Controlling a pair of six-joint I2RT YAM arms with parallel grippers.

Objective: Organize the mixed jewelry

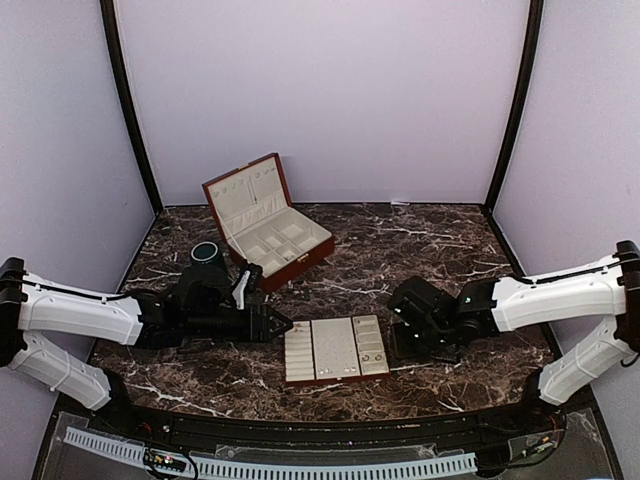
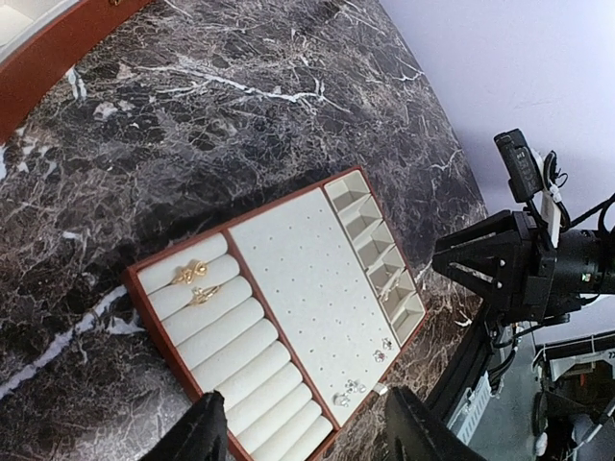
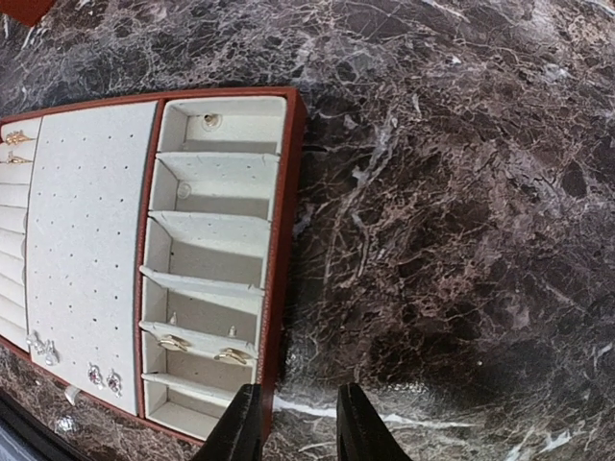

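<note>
The mixed jewelry lies on the flat cream-lined tray (image 1: 300, 352). Pale studs (image 2: 346, 392) sit near the front edge of its perforated panel, also seen in the right wrist view (image 3: 104, 377). Two gold rings (image 2: 192, 276) sit on the ring rolls. Two small clips (image 3: 202, 349) hang on a divider in the side compartments. A tiny silver piece (image 3: 71, 394) lies on the table just off the tray's edge. My left gripper (image 1: 280, 325) is open and empty at the tray's left side. My right gripper (image 1: 398, 336) is open and empty just right of the tray, over marble.
An open red-brown wooden box (image 1: 268, 222) stands at the back left. A dark green cup (image 1: 206, 252) stands beside it, behind my left arm. The table is dark veined marble (image 1: 420, 250) with lilac walls around it.
</note>
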